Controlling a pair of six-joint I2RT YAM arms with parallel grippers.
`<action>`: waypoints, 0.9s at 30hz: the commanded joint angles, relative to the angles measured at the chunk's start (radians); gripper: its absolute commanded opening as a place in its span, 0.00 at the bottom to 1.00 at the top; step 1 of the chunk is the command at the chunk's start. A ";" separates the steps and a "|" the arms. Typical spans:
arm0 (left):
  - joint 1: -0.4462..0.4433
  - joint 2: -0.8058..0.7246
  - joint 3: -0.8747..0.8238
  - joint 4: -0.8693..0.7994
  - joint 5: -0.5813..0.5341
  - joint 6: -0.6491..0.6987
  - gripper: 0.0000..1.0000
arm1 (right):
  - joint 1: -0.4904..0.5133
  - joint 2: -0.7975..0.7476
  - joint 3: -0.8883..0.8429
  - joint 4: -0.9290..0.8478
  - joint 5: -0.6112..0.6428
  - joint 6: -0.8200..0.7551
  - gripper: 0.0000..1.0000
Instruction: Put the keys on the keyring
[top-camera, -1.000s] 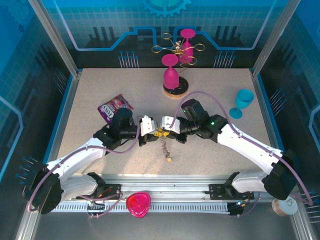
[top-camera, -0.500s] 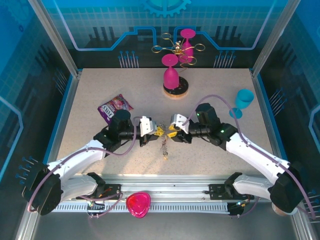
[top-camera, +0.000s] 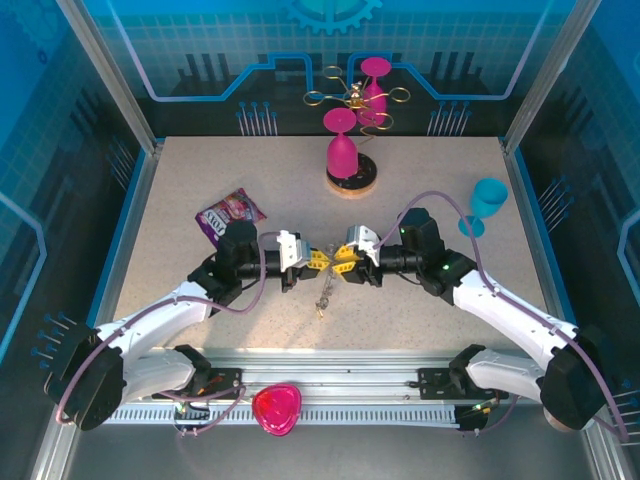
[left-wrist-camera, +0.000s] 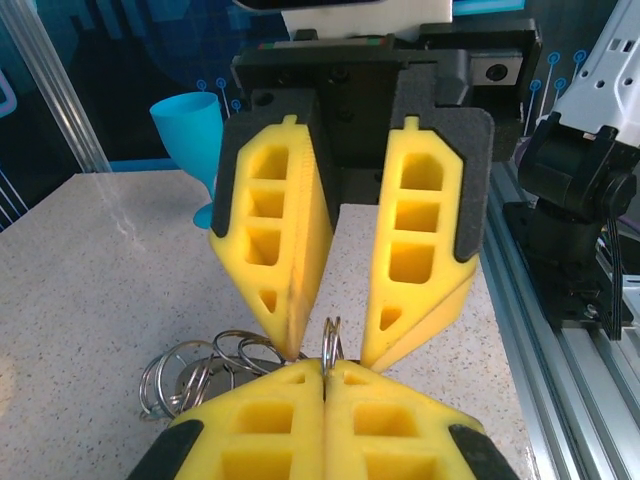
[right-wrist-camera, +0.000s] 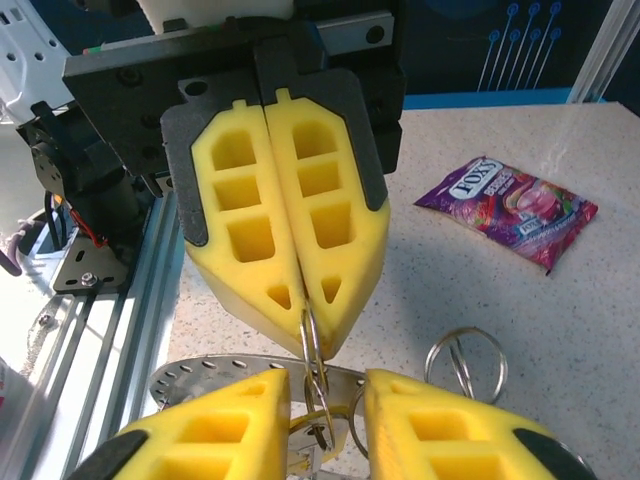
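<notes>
Top: left gripper (top-camera: 313, 261), right gripper (top-camera: 341, 266) tip to tip; keyring (top-camera: 324, 285) hangs between, keys (top-camera: 319, 308) dangling below.
Left wrist: left pads clamped on keyring loop; right jaws apart, astride it, gripping nothing.
Right wrist: keyring's flat grey plate below; candy packet (right-wrist-camera: 510, 205) beyond.

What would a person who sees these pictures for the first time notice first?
The yellow-fingered left hand and right hand meet tip to tip at the centre of the table. The left is shut on a wire loop of the keyring, the right open. A bright pink glass stands at the back.
</notes>
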 joint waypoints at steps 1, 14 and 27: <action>-0.005 -0.007 -0.008 0.067 0.049 -0.016 0.00 | -0.007 0.010 -0.003 0.042 -0.039 0.012 0.20; 0.007 -0.010 0.011 -0.007 0.012 -0.016 0.20 | -0.007 0.013 0.024 -0.002 -0.023 -0.015 0.00; 0.012 -0.005 0.106 -0.277 -0.021 0.116 0.29 | 0.078 0.094 0.244 -0.400 0.183 -0.257 0.00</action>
